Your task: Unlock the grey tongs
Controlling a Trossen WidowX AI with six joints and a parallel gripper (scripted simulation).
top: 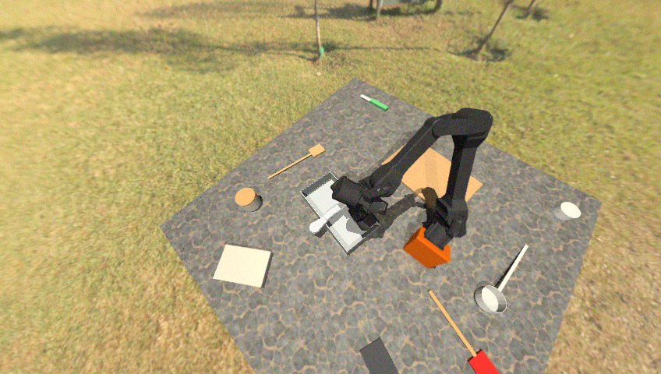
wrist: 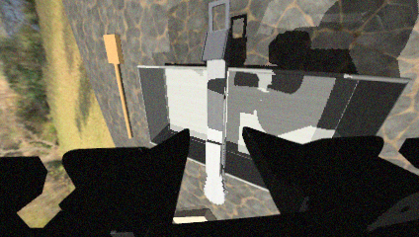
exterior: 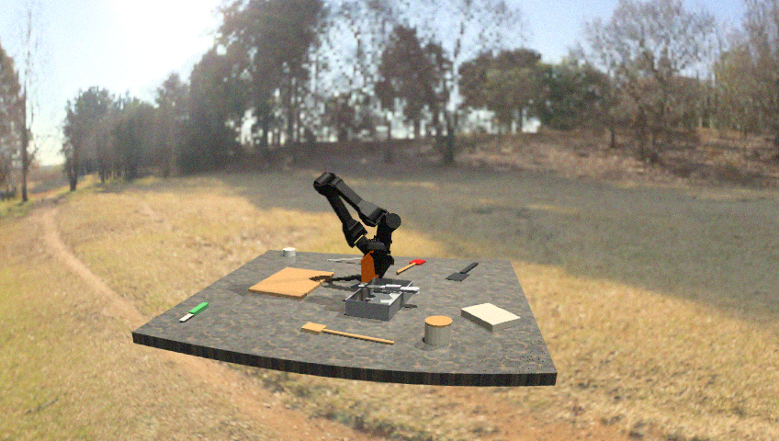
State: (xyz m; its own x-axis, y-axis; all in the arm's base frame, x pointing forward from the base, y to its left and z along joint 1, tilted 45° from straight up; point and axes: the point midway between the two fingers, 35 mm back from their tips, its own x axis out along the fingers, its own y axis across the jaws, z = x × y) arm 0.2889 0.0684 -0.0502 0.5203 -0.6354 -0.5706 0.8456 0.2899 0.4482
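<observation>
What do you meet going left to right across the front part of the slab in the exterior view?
Green marker → wooden spatula → grey roasting tin → cork-topped canister → pale block.

Gripper [wrist: 212,140] above the roasting tin [top: 311,193], fingers apart with nothing between them. The grey tongs [wrist: 216,123] lie across the tin's rims, with the gap between the fingers above their middle. The tin's walls flank the tongs on both sides. The wooden board [top: 424,172] lies beside the tin, partly under the arm [top: 417,143]; the orange base [top: 424,252] stands near.
</observation>
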